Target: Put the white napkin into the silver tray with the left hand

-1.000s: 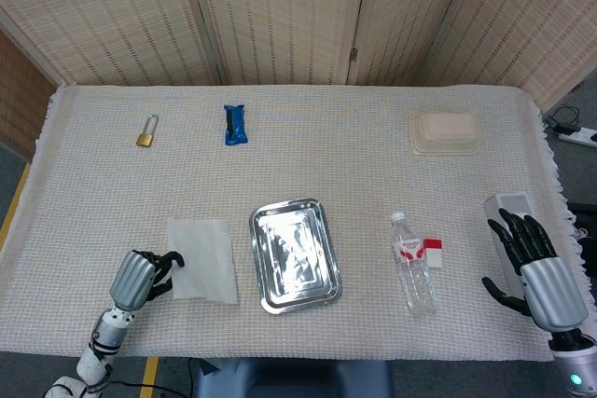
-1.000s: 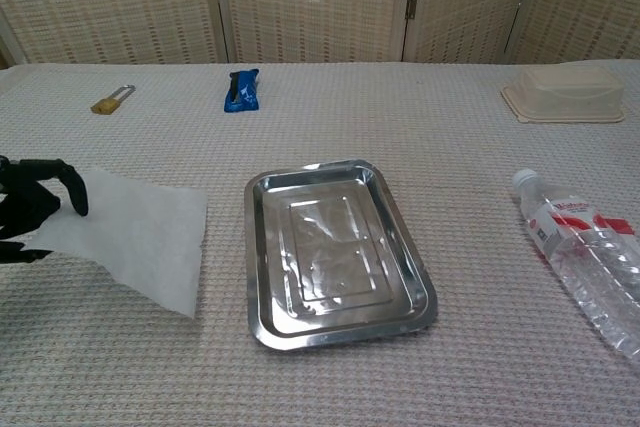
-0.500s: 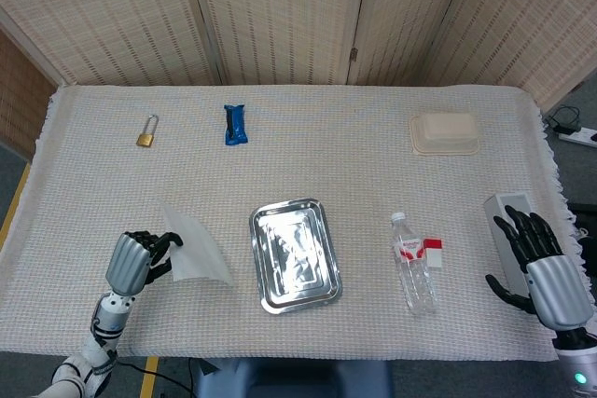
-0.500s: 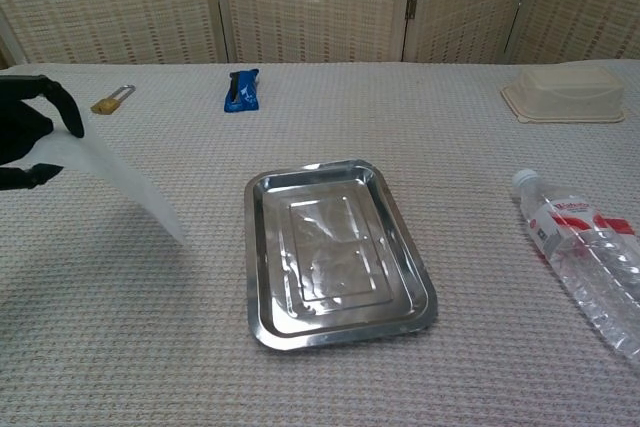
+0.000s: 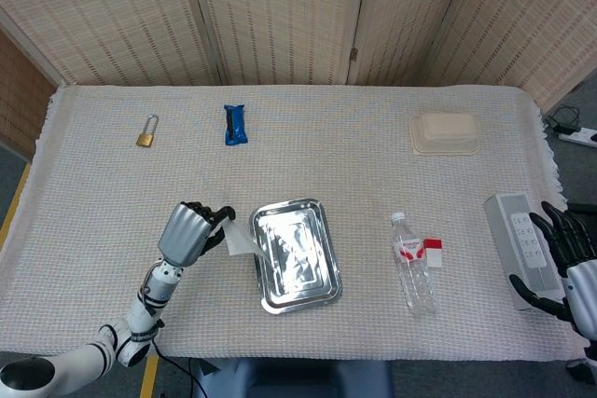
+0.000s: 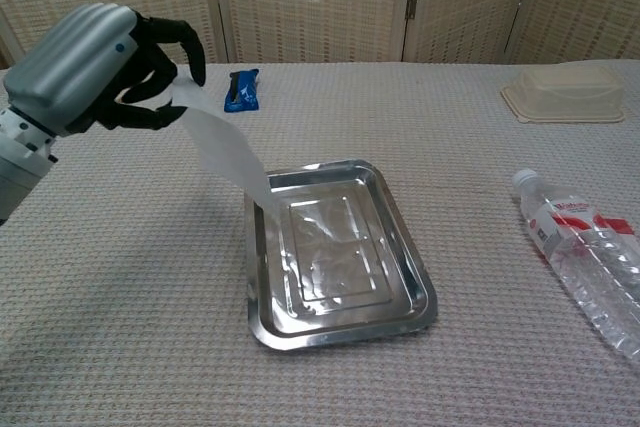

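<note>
The white napkin point(image 6: 228, 152) hangs in the air from the left hand point(image 6: 95, 69), pinched at its upper end between the dark fingers point(image 6: 176, 42) and draping down and to the right, so that its lower corner reaches the left rim of the silver tray point(image 6: 398, 299); whether it touches the rim or only hangs just over it is hard to tell. In the head view the napkin point(image 5: 239, 239) shows as a narrow white strip between the left hand point(image 5: 191, 231) and the tray point(image 5: 317, 297), its long axis pointing from the fingers toward the tray. Most of the sheet lies outside the tray on the hand's side, so the carry looks to need more travel to the right before letting go. The right hand point(image 5: 571, 262) is in the air at the far right edge of the table, fingers spread and holding nothing, beside a grey box point(image 5: 516, 230). Around lie a plastic bottle point(image 5: 412, 264), a padlock point(image 5: 146, 133), a blue wrapper point(image 5: 234, 124) and a beige container point(image 5: 445, 133).
</note>
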### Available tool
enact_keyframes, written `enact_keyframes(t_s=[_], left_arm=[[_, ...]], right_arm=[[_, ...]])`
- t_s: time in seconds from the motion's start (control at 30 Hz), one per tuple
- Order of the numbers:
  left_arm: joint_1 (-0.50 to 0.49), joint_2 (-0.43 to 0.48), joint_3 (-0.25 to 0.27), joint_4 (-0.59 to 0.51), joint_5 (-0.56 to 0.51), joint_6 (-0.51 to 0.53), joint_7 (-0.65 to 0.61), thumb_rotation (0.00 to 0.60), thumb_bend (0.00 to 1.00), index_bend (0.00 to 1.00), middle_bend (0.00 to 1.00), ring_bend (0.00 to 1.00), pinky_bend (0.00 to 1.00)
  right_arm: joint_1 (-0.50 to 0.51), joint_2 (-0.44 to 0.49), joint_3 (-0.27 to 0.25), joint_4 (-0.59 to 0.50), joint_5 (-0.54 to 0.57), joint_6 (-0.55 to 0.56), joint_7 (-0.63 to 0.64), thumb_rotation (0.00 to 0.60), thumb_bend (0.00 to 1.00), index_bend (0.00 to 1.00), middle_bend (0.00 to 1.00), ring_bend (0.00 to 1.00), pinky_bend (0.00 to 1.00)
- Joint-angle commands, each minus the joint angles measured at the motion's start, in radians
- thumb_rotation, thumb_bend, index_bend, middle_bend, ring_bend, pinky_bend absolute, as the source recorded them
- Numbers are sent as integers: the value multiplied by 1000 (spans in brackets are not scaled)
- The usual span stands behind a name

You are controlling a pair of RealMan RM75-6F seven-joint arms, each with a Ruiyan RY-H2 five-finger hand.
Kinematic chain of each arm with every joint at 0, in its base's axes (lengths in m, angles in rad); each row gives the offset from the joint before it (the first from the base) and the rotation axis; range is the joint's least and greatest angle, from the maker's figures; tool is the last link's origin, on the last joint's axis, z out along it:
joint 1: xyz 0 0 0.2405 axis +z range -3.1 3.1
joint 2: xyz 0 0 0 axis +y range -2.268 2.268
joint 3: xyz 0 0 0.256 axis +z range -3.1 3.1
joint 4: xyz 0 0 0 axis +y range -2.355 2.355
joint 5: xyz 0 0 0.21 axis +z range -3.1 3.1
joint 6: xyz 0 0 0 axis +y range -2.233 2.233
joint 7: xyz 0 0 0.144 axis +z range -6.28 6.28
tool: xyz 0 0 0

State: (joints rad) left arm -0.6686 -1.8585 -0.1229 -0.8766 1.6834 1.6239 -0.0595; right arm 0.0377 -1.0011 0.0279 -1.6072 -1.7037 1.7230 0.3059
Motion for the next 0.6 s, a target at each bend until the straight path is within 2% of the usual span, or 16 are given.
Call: enact_keyframes(t_s=[0.03, 0.17, 0.43, 0.6], left_arm=[[-37, -7, -26, -33, 1, -29, 39, 600, 707, 628, 1000, 1000, 1000], [-57, -28, -20, -50, 13, -50, 97, 600, 707, 628, 1000, 1000, 1000], [4, -74, 79, -101, 10, -118, 176, 600, 707, 618, 1000, 1000, 1000], [29, -121, 107, -100, 13, -131, 176, 600, 707, 614, 1000, 1000, 1000]], right_arm=[[-6, 6, 7, 1, 2, 13, 12, 600, 317, 0, 0, 0, 0], [-8, 9, 11, 4, 6, 16, 20, 600, 317, 0, 0, 0, 0], [-14, 14, 15, 0, 2, 29, 35, 600, 317, 0, 0, 0, 0], [-33, 27, 30, -2, 10, 78, 67, 600, 316, 0, 0, 0, 0]])
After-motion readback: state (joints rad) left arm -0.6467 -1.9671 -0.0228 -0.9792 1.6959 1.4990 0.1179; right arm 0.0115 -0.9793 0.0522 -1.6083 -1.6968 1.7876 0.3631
